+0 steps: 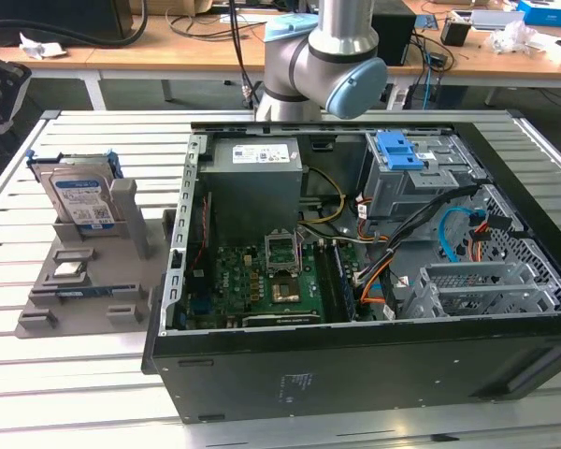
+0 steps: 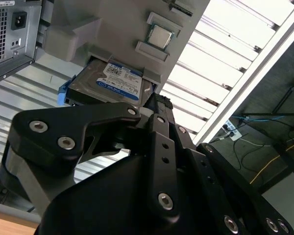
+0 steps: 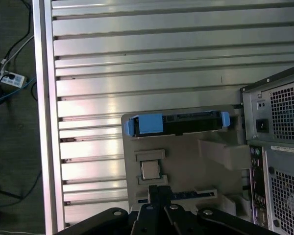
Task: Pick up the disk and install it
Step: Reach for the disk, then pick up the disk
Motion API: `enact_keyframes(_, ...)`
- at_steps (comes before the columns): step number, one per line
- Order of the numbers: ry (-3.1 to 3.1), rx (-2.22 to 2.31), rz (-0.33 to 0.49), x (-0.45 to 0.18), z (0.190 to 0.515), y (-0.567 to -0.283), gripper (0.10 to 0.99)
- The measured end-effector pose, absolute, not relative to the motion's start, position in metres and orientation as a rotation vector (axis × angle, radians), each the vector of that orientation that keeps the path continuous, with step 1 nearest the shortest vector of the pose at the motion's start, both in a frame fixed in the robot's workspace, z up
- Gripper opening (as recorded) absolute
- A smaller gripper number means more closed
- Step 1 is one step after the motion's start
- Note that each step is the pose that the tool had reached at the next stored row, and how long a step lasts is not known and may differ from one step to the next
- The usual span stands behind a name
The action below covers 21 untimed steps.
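The disk [image 1: 82,199] stands on one short edge in the back slot of a grey holder [image 1: 112,268] on the slatted counter [image 1: 75,393], at the exterior view's left. Its long axis is upright and its width points toward the rear panel of the open computer case [image 1: 355,374]. Its labelled face turns toward the holder's low front. In the first wrist view the blue bracket [image 3: 144,125] runs along its upper edge.

One grey post [image 1: 126,201] of the holder rises just beside the disk, between it and the case. One processor chip [image 1: 68,271] lies flat on the holder in front of the disk. Inside the case sit one grey power supply [image 1: 252,173] and one blue-latched drive cage [image 1: 399,150], with cables [image 1: 449,201] strung beside the cage.

The tool [image 3: 159,192] hangs over the holder, apart from the disk. It is closed.
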<state>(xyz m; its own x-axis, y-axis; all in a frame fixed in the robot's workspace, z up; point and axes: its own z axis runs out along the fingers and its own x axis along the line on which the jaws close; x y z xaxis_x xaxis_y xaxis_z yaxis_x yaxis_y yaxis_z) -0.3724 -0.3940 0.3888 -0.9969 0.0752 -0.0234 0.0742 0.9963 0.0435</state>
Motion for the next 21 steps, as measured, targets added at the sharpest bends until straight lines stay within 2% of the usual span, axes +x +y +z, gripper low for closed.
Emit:
enact_keyframes(5, 3.114, 0.114, 0.067, -0.3725, 0.3888, -0.3939, 0.106)
enact_keyframes(11, 3.117, -0.116, 0.068, -0.3725, 0.3887, -0.3939, 0.106)
enact_keyframes(14, 3.116, -0.213, 0.013, -0.3725, 0.3888, -0.394, 0.106)
enact_keyframes(21, 3.088, -0.467, 0.013, -0.3725, 0.3888, -0.3938, 0.106)
